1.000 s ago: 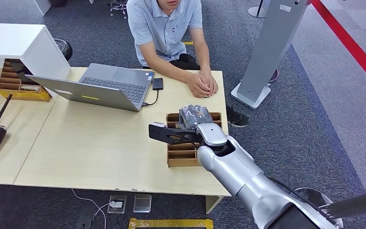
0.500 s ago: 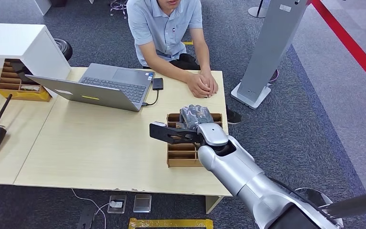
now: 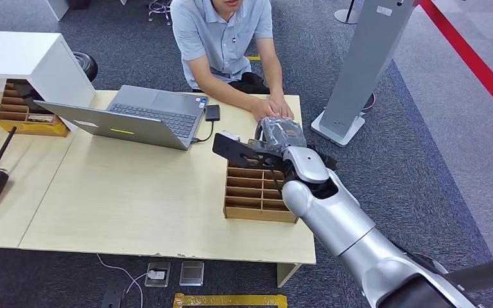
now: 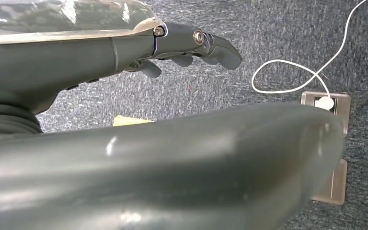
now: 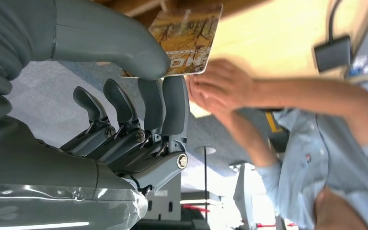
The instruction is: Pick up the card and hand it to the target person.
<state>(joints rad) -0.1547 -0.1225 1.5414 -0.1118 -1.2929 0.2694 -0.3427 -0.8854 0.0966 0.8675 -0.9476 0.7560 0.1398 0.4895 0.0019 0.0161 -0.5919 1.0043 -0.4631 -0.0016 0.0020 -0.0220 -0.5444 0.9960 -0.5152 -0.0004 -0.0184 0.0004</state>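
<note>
Head view, right robot hand (image 3: 276, 144) pinching card (image 5: 187, 40) above compartmented wooden tray (image 3: 257, 192), left robot hand (image 4: 182, 48) open

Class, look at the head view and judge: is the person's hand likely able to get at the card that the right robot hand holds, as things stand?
Probably yes. The right robot hand pinches the card just in front of the person's clasped hands at the table edge, and nothing visible stands between them.

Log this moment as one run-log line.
stage: handing over | right hand: pinches card, raised above wooden organizer, toward person's hands | left hand: holds nothing, above carpet | card not yet taken
</note>
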